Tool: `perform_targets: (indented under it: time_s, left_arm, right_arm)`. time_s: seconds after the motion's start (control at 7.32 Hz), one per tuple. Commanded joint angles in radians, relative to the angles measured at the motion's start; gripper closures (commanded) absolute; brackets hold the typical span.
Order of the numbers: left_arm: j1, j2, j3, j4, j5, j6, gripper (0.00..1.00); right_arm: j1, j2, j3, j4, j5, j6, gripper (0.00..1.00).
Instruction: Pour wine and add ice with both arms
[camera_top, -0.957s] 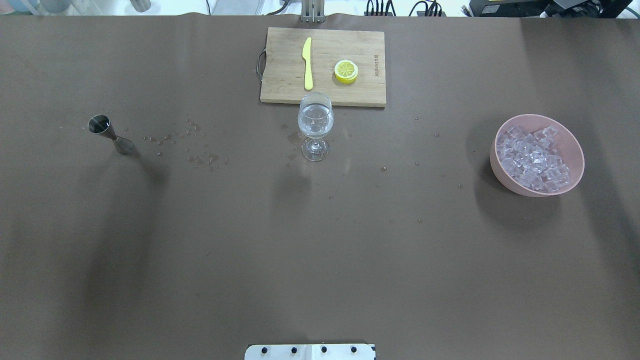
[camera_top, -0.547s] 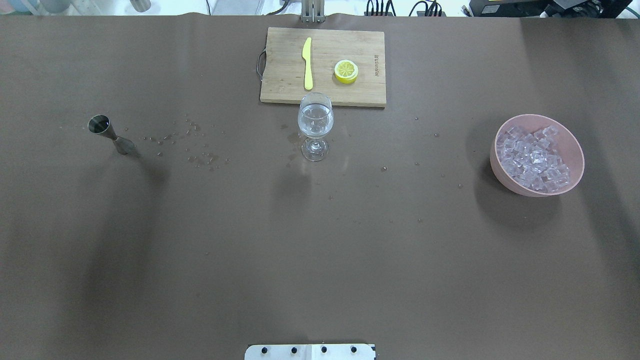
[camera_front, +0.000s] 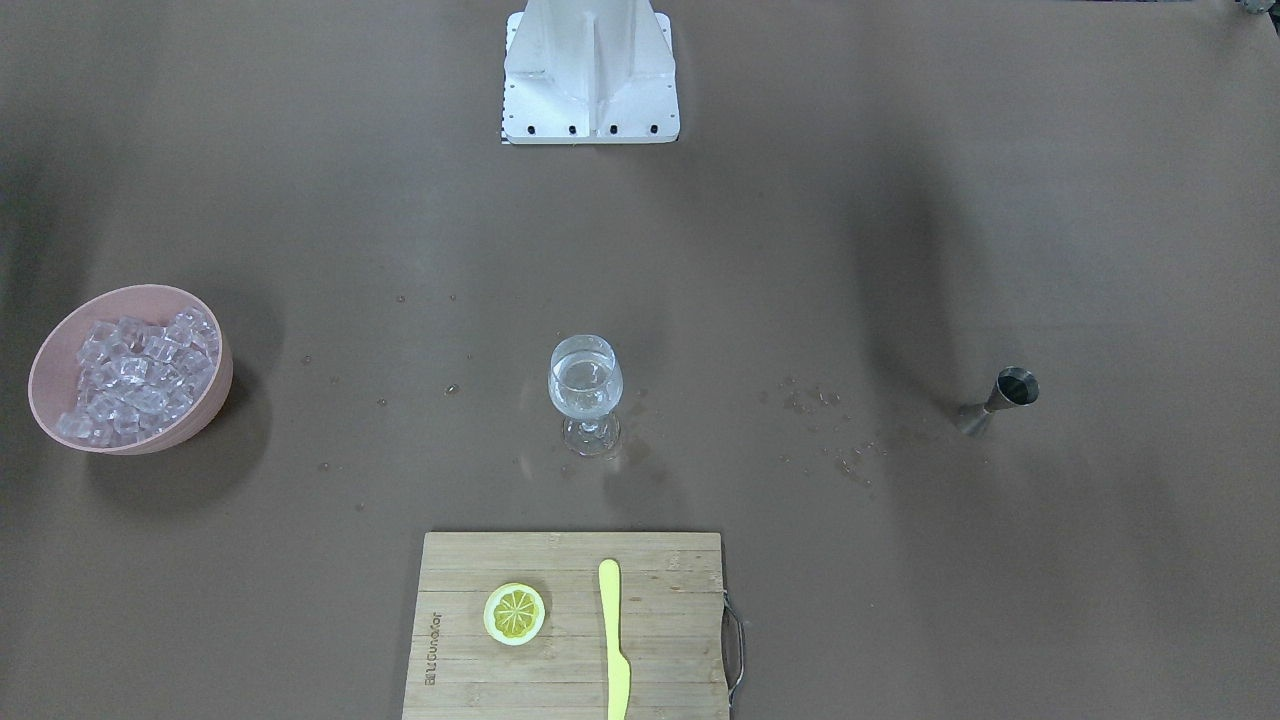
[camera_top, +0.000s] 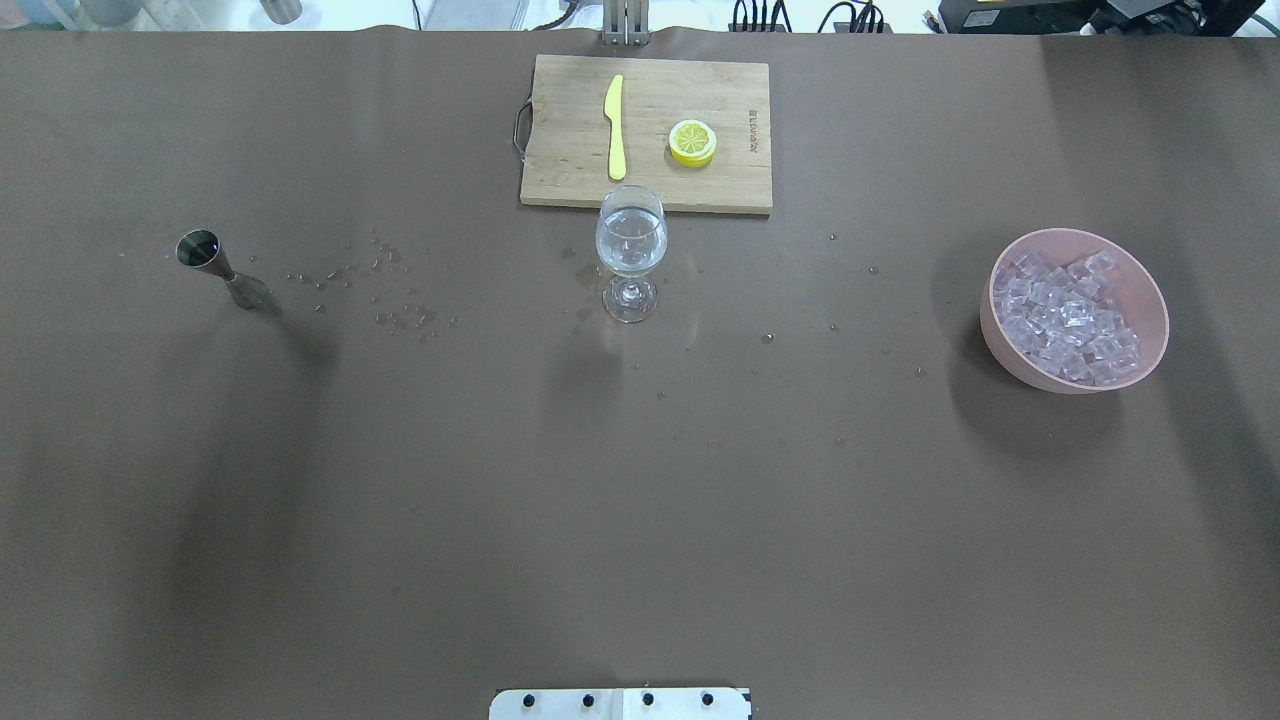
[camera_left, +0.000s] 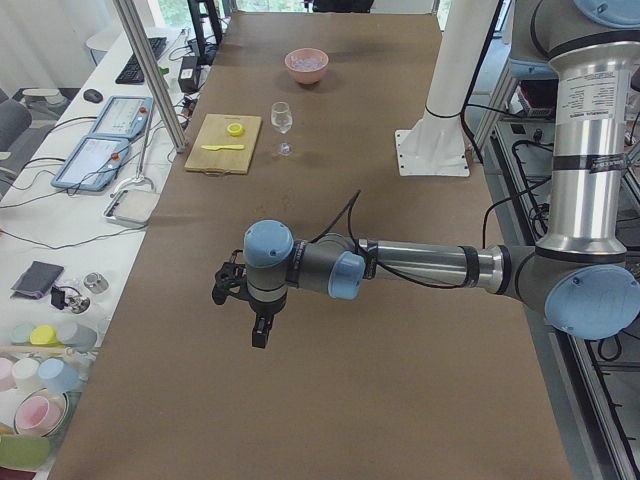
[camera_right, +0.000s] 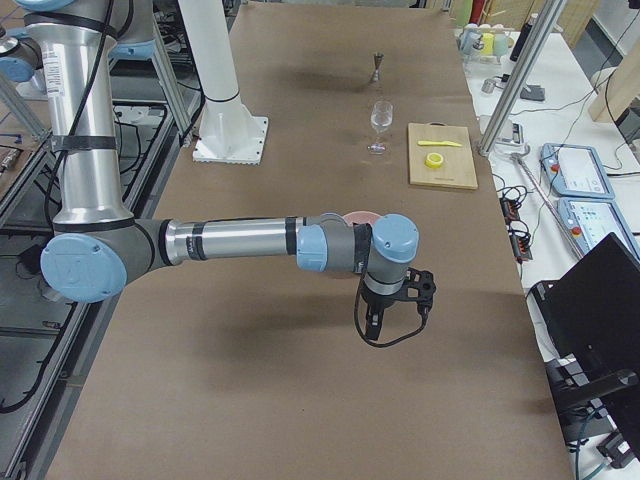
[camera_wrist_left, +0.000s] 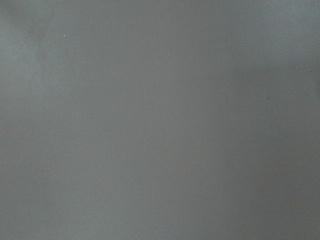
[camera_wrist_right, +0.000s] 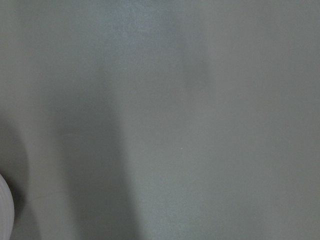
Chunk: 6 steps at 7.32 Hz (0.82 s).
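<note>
A brown counter is seen from above. At its middle a stemmed wine glass stands upright, just in front of a wooden cutting board. A little clear wine sits in the glass. A steel jigger stands upright well to the robot's left, with spilled droplets beside it. The ice lies heaped in a pink bowl well to the right. The pour looks done and adding ice appears to remain; whether any cube is in the glass cannot be told. The left claw and right claw hang above bare counter, well apart from everything. Whether either is wide or narrow cannot be told.
</note>
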Motion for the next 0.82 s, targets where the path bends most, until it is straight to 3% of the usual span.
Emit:
perform_targets:
  time_s: [0.0,0.14,0.55,0.68]
  left_arm:
    - [0.0,0.0,-0.004,0.0,-0.001,-0.002,0.02]
    - [0.0,-0.006,-0.01,0.003,-0.007,-0.008,0.02]
    - [0.005,-0.006,-0.179,0.0,-0.004,-0.017,0.02]
    - [0.03,-0.041,-0.203,0.003,-0.004,-0.106,0.02]
  right_arm:
    - [0.0,0.0,0.001,-0.001,0.006,0.002,0.0]
    - [0.0,0.0,0.001,-0.001,0.016,0.002,0.0]
    - [0.0,0.0,-0.005,-0.001,0.016,0.002,0.0]
    - [0.0,0.0,-0.007,-0.001,0.016,0.002,0.0]
